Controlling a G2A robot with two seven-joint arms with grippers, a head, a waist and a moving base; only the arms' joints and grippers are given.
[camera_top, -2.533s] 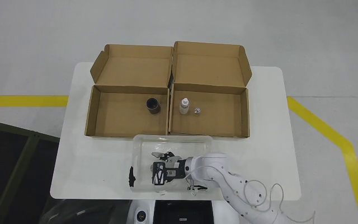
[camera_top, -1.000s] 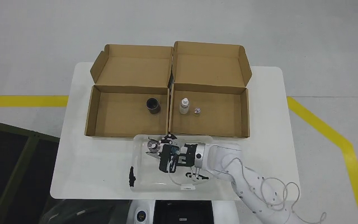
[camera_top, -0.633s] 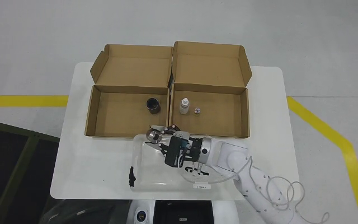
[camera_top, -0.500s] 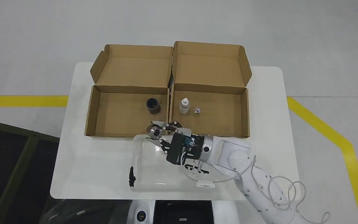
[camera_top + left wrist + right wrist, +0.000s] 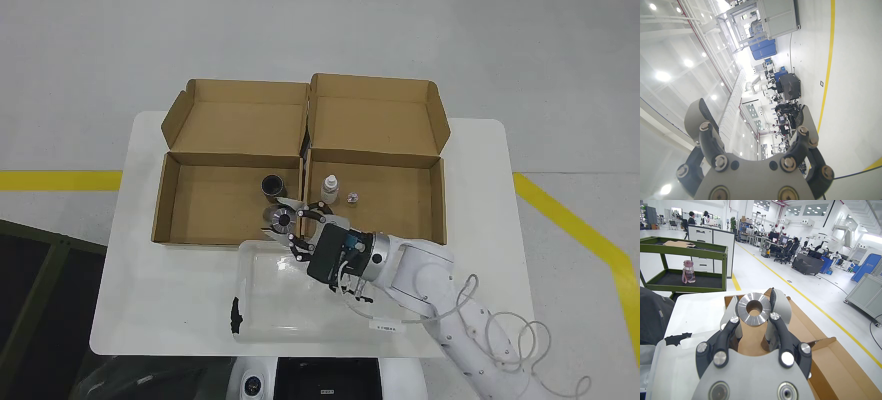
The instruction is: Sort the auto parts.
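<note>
I've got R gripper (image 5: 281,218) clamped on the metal ring (image 5: 272,216), mid-frame in top view, over near wall of the L cardboard box (image 5: 205,205). L gripper (image 5: 752,110) is wide open, pointing out across the lab.

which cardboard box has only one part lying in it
The box with the dark cylinder alone; the other box holds a white bottle and a small round part.

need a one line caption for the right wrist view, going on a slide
A metal ring gripped in the right tool, held above an open cardboard box.
</note>
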